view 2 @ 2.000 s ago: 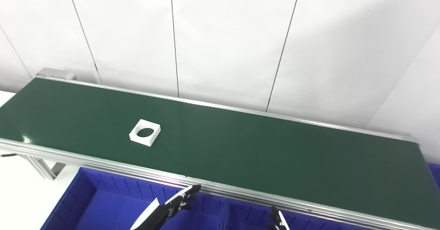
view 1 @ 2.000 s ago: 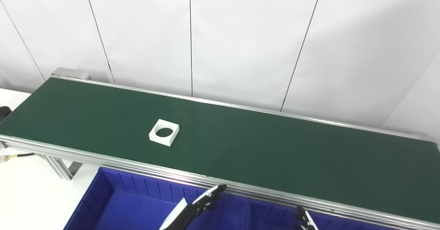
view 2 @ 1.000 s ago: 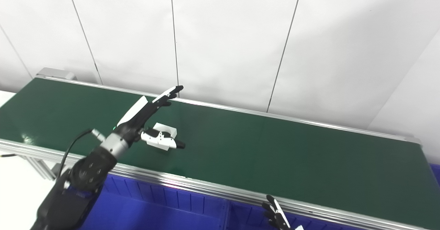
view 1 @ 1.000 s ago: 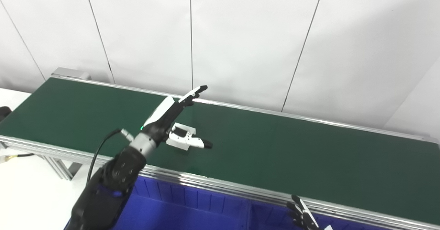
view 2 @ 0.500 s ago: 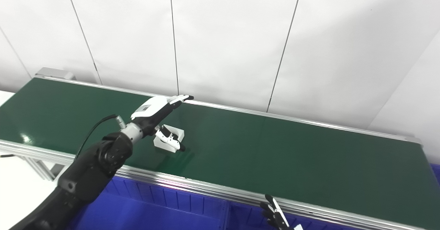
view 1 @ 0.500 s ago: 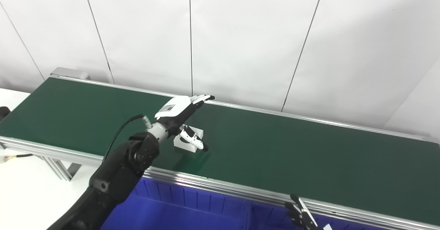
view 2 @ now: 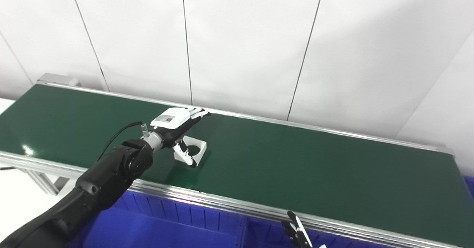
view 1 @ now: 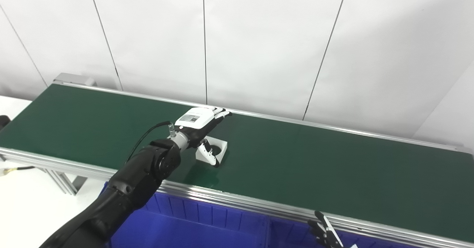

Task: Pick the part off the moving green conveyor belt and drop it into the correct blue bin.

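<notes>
Since half a second ago, the white square part point(view 1: 214, 151) has travelled further right along the green conveyor belt point(view 1: 314, 166), and the left hand point(view 1: 200, 124) has lowered over it, palm down, fingers point(view 1: 221, 112) extended, thumb reaching down at its near edge; grip not confirmed. Label on the hand's back is unreadable. Right hand point(view 1: 326, 235) shows fingertips only, apart, over the blue bin point(view 1: 177, 225).

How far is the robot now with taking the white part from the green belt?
Done: the left hand has reached over the white part on the conveyor belt. In hand: its thumb hangs at the part's near side, fingers apart, no grip yet. Left: grasp, lift, drop into a blue bin. The right hand waits low.
</notes>
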Action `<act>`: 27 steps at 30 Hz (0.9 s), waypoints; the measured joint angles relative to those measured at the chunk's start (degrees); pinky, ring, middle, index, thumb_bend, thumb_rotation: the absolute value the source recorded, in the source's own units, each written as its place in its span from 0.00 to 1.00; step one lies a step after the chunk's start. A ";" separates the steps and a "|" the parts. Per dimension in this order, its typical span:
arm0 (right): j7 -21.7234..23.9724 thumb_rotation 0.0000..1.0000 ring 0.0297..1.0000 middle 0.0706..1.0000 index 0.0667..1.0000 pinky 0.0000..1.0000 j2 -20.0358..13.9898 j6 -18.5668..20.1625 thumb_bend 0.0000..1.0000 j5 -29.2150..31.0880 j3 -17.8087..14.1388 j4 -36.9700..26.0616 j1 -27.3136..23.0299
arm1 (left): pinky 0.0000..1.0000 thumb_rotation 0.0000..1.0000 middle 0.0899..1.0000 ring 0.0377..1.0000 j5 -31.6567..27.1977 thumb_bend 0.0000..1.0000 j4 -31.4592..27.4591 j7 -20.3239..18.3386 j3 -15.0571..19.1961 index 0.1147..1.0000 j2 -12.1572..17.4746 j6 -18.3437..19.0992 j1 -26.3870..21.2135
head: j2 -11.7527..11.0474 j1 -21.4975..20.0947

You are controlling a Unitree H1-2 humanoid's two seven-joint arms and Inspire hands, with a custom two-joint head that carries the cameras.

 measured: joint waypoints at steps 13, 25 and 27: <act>0.04 0.03 0.92 0.92 1.00 0.92 -0.14 -0.08 0.80 1.06 -0.62 -0.09 0.53 | 0.98 0.08 0.97 0.98 0.78 0.83 6.61 1.43 -3.10 0.93 -0.87 0.92 -2.19 | 0.00 1.67; -0.21 0.03 0.92 0.91 1.00 0.90 -0.07 -0.18 0.80 1.12 -0.84 -0.42 0.93 | 0.61 0.00 0.68 0.64 -5.06 0.60 18.99 11.81 -1.19 0.67 -3.85 -9.66 -4.67 | 1.05 2.11; -0.20 0.03 0.92 0.92 1.00 0.91 -0.07 -0.18 0.80 1.40 -0.91 -0.61 1.08 | 0.51 0.00 0.54 0.48 -5.83 0.52 20.46 12.83 -0.97 0.63 -4.54 -11.14 -4.92 | 1.14 2.46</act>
